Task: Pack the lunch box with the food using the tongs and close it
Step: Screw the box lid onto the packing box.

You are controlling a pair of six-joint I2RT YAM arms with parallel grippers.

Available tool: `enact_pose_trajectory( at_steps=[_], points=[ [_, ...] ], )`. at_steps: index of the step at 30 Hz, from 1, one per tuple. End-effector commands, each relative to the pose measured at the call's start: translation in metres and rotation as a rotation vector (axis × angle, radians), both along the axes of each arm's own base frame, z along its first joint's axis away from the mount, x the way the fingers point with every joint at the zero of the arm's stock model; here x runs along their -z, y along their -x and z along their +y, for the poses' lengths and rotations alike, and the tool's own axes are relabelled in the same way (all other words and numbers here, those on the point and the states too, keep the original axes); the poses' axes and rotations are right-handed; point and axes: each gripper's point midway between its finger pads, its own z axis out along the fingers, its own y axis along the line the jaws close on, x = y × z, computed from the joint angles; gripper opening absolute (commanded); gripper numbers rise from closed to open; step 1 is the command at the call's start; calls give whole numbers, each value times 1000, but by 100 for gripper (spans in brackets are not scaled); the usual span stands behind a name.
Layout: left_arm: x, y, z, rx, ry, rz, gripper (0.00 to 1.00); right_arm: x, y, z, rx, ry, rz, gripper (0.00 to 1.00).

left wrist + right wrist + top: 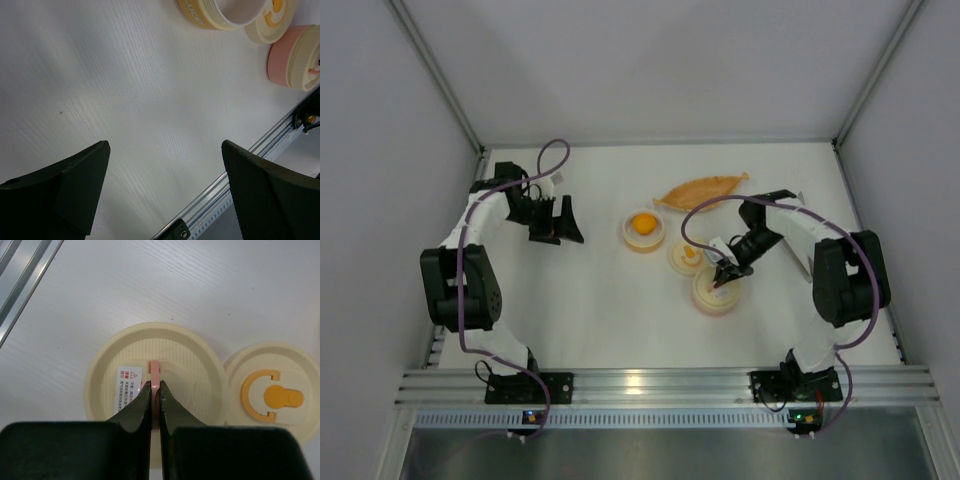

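Black two-finger right gripper clamped on thin pink tab of round cream lid; I fear so thin a tab slips on lifting | left wrist: left gripper spread wide, empty | top: round yellow-orange food lump in yellow bowl; tongs unseen

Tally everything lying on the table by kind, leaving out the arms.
tubs: 2 (yellow tub, open; pink tub, covered)
lids: 2 (loose lid on the table; fitted lid on the pink tub)
leaf dish: 1
food lump: 1, in the yellow tub
white thing: 1, partly hidden by the right arm
Total: 7
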Motion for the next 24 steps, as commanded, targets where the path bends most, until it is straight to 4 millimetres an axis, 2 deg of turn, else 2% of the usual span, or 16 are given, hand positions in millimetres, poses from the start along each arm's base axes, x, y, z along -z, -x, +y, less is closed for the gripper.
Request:
enact_pose_trajectory(
  at_steps=[1,8,16,21,24],
  points=[
    [-4,-4,-3,21,15,-23,98,-24,19,11,-196,-164,-131,0],
    [-5,-4,-4,20,19,-22,98,-21,12,13,-187,-165,-141,0],
    [-4,-4,-3,19,16,-21,98,-7,20,10,-160,-139,-72,0],
    [-5,-6,-1,12,5,-29,98,-4,12,11,-27,-106,-65,0],
    [-5,-7,-2,10,10,-28,98,-2,-1,13,81,-82,-53,0]
  ],
)
